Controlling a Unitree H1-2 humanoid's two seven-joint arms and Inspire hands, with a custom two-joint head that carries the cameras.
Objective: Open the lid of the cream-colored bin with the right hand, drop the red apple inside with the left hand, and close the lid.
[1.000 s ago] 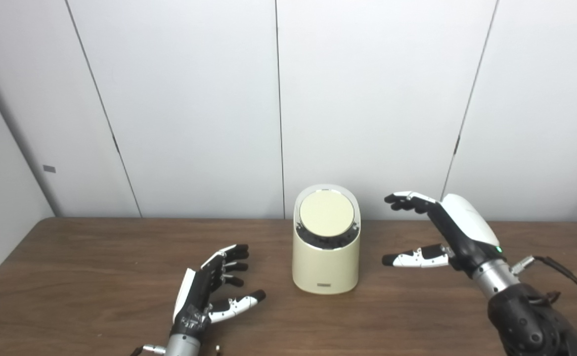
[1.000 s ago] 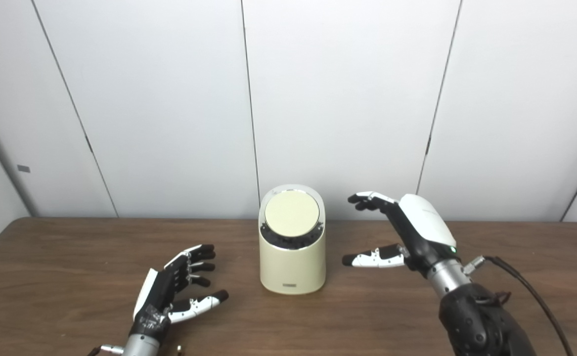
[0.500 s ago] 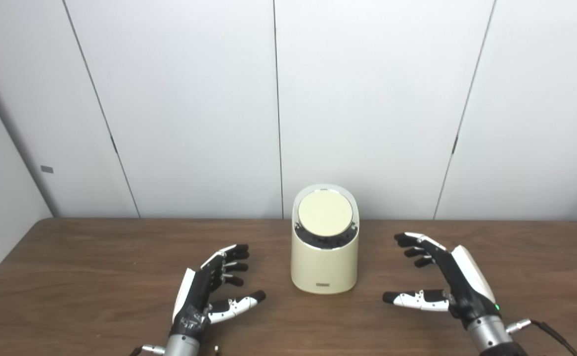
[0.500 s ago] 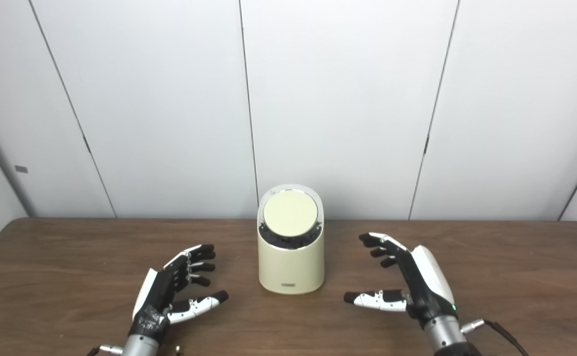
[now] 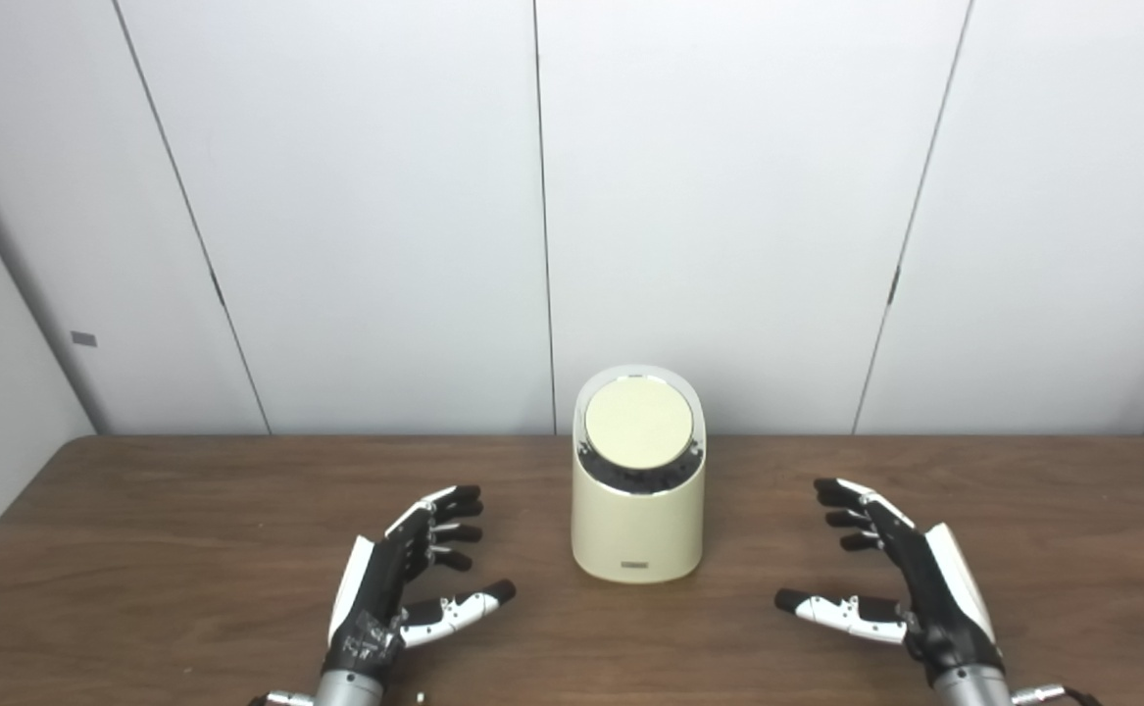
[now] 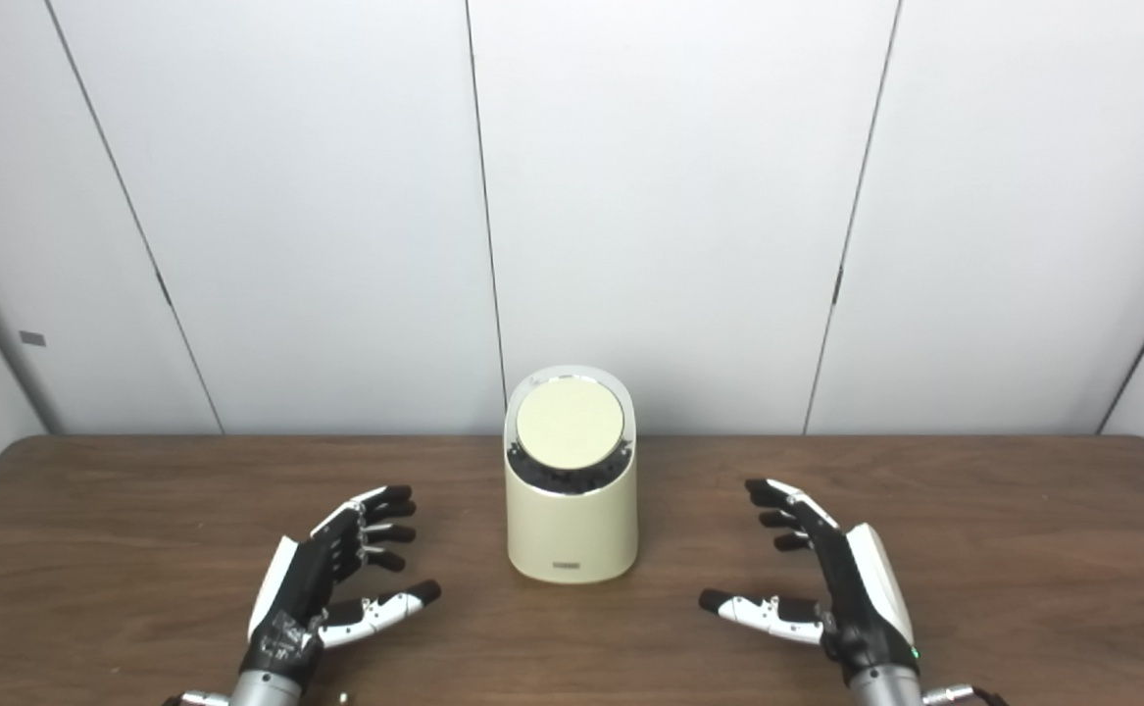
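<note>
The cream-colored bin (image 5: 638, 520) stands upright at the middle of the brown table (image 5: 140, 529). Its round lid (image 5: 638, 428) lies shut on the slanted top. No red apple shows in either view. My left hand (image 5: 405, 583) rests low over the table to the left of the bin, open, fingers spread, holding nothing. My right hand (image 5: 900, 579) is low over the table to the right of the bin, open and empty, thumb pointing toward the bin. Both hands are well apart from the bin.
A white panelled wall (image 5: 728, 196) rises right behind the table's far edge. The table's left edge (image 5: 3, 529) slants in at the left. A small pale speck (image 5: 421, 697) lies near my left wrist.
My right hand has dropped from beside the bin's top to low over the table and drawn back to the right. The left hand has hardly moved. The camera has shifted slightly.
</note>
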